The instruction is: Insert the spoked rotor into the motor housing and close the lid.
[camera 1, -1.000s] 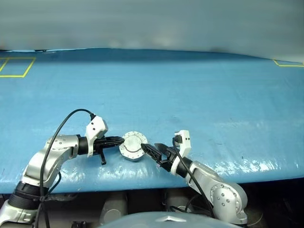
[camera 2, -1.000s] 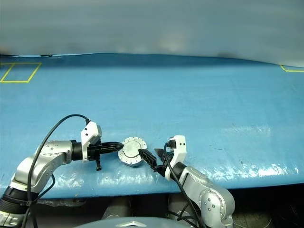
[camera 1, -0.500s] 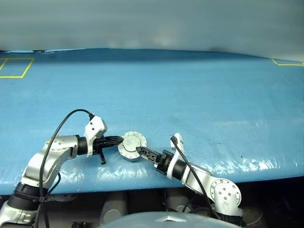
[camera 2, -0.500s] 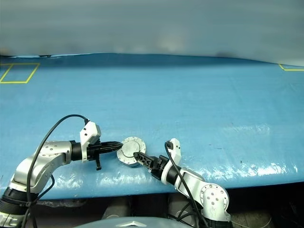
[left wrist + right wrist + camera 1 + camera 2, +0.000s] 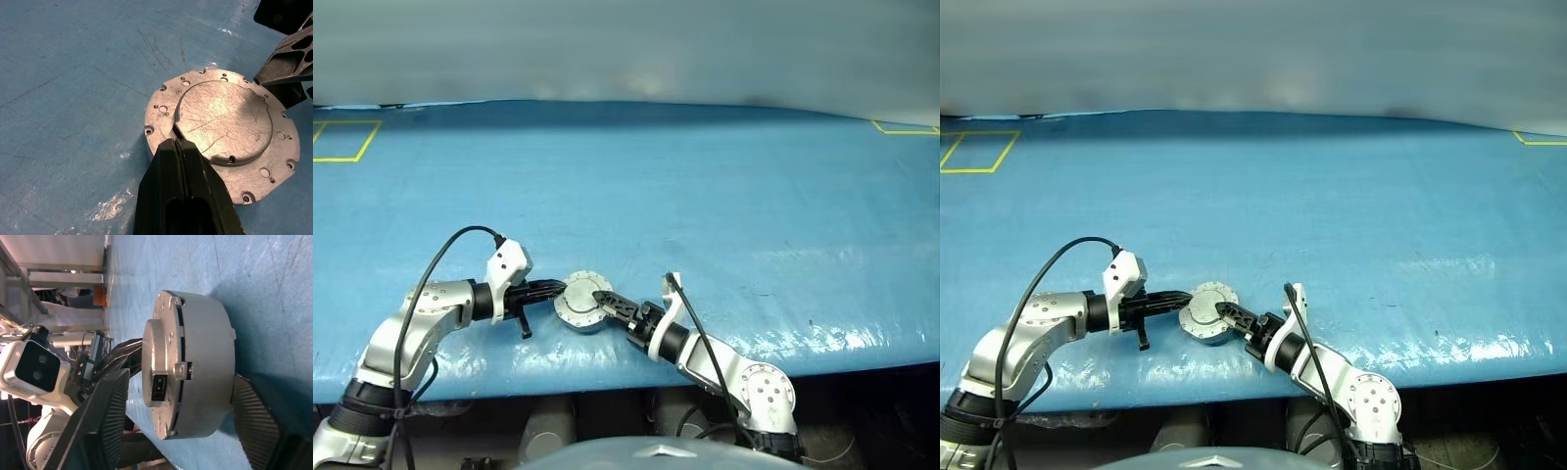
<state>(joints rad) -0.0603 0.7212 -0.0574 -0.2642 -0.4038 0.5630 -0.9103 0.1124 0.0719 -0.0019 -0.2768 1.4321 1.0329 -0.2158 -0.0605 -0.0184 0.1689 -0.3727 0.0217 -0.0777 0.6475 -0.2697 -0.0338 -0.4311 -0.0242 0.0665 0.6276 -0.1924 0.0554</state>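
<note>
The motor housing [image 5: 208, 357] stands near the table's front edge with the lid [image 5: 225, 122] lying on it, plain grey face and raised hub up. A thin gap shows between lid and housing. The spoked rotor is hidden. My left gripper [image 5: 558, 291] is shut, and its tips [image 5: 175, 142] rest against the lid's hub edge on the left side. From the right, my right gripper [image 5: 603, 302] is turned on its side and open. One finger [image 5: 105, 416] stands above the lid and the other [image 5: 254, 421] low by the housing wall. Neither finger touches.
The blue table cover [image 5: 705, 196] stretches far back and to both sides. Yellow tape squares mark the far left [image 5: 342, 137] and far right [image 5: 906, 127] corners. A black cable [image 5: 440, 259] loops over my left arm. The table's front edge runs nearer to me than both wrists.
My right wrist has rolled and the arm has swung in toward the housing, so its fingers now straddle it and stand closer together. The left gripper, housing and lid have stayed put.
</note>
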